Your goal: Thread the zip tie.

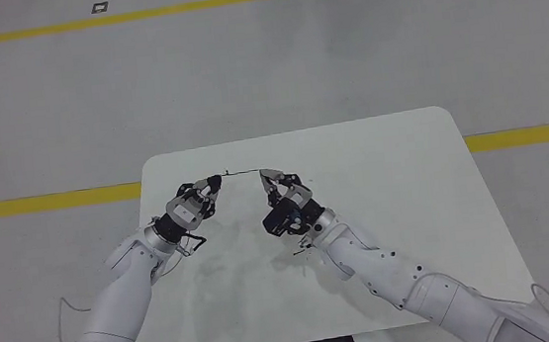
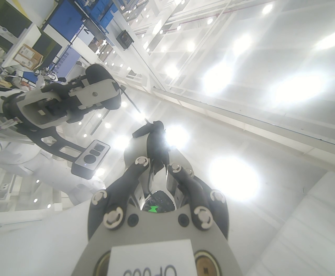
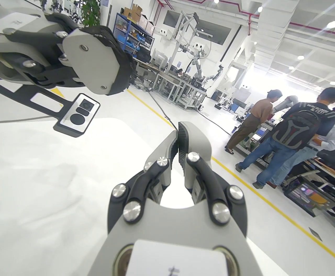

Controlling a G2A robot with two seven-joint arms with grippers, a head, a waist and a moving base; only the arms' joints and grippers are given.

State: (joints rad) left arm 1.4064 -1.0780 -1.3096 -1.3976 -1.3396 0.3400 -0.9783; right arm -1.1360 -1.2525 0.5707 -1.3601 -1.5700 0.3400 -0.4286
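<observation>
A thin black zip tie (image 1: 240, 172) is stretched in the air between my two grippers, well above the far part of the white table (image 1: 405, 188). My left gripper (image 1: 213, 183) is shut on the end with the small black head (image 2: 154, 128). The strap (image 2: 133, 104) runs from that head to my right gripper (image 2: 117, 96), whose fingers are pressed together on the strap's other end. In the right wrist view the strap (image 3: 162, 111) comes out from between the tips of my right gripper (image 3: 178, 130) towards the left gripper (image 3: 123, 75).
Both grippers hover over the table's left half. The table's far edge (image 1: 291, 133) lies close beyond the grippers. Grey floor with yellow lines (image 1: 49, 203) surrounds the table. Workbenches (image 3: 180, 88) stand far off in the room.
</observation>
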